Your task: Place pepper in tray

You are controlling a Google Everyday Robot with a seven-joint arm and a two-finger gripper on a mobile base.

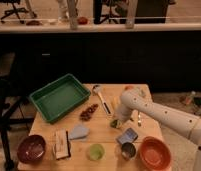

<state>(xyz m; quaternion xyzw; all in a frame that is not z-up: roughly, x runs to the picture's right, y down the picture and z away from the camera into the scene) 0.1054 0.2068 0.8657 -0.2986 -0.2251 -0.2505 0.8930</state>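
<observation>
The green rectangular tray (42,96) sits at the back left of the wooden table, tilted diagonally, with nothing in it. A small dark-green pepper (114,123) shows near the table's middle right, right under my gripper (117,118). My white arm reaches in from the right and bends down over that spot. The gripper is at table height, touching or just above the pepper; I cannot tell which. The tray is well to the left of the gripper.
A reddish-brown item (88,111) and a spoon (100,95) lie between the gripper and the tray. Along the front are a dark red bowl (31,148), a box (61,143), a pale green cup (96,151), a metal cup (127,150) and an orange bowl (154,152).
</observation>
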